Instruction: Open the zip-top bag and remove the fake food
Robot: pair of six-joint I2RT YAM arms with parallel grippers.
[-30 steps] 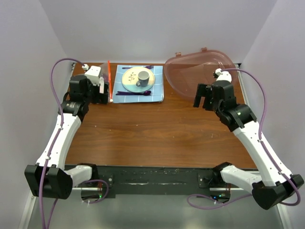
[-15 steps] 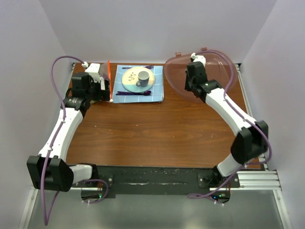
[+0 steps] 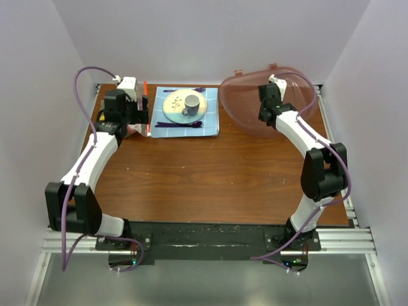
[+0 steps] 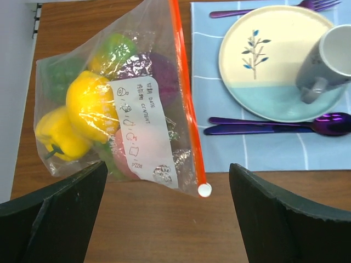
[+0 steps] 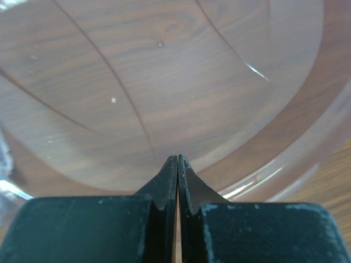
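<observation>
Left gripper (image 4: pixel 168 164) gapes wide, holding nothing, above the bag (image 4: pixel 143 112) at the counter's (image 3: pixel 210 172) far-left corner; inside it lies the food (image 4: pixel 90 104), yellow, green, pink and purple. Right gripper (image 5: pixel 177 159), pinched together and empty, hangs over the bowl (image 5: pixel 164 82) at the far-right corner.

The top external view looks down from above and behind the arm bases, covering the brown wooden tabletop (image 3: pixel 210 172); the left wrist view hangs close above its far-left corner, facing down; the right wrist view looks past the black right tool (image 5: pixel 177 161), very near the clear pinkish plastic bowl (image 5: pixel 164 82); both patches show in the top view.
</observation>
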